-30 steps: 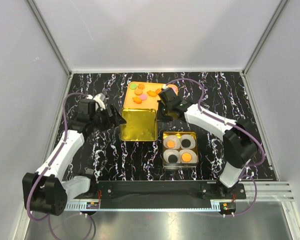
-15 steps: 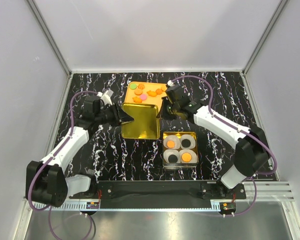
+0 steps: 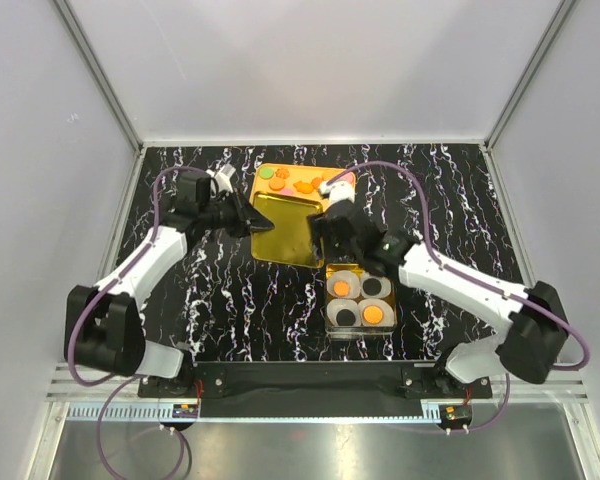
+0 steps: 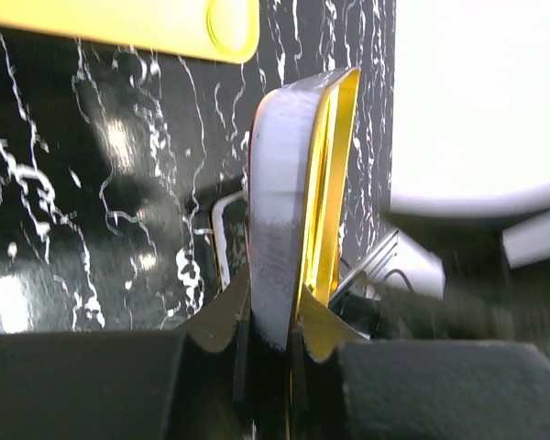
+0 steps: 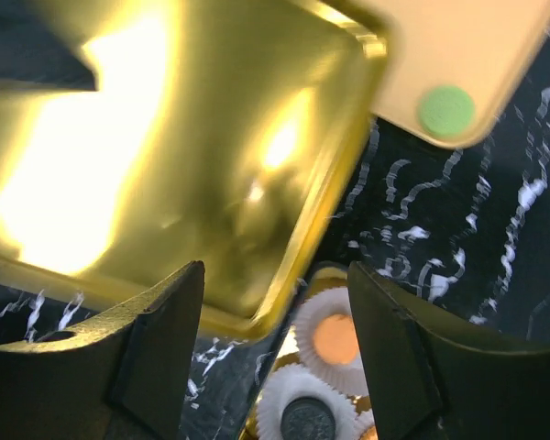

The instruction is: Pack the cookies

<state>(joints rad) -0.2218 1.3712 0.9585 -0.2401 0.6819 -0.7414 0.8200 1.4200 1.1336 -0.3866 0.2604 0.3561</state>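
left gripper [image 4: 273, 323] pinches the tilted gold lid [image 4: 286, 183]; right gripper [image 5: 275, 275] gapes wide.

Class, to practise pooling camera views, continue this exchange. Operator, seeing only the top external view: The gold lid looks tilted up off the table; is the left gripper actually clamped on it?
Observer: Yes. The left wrist view shows the left gripper shut on the gold lid by its rim, the lid seen edge-on.
Operator: Is the right gripper holding it too?
Observer: Apparently not. Its wrist view shows the right gripper open, jaws apart either side of the lid's corner.
Operator: What lies past that corner?
Observer: A paper cup with an orange cookie, close beside it in that view.
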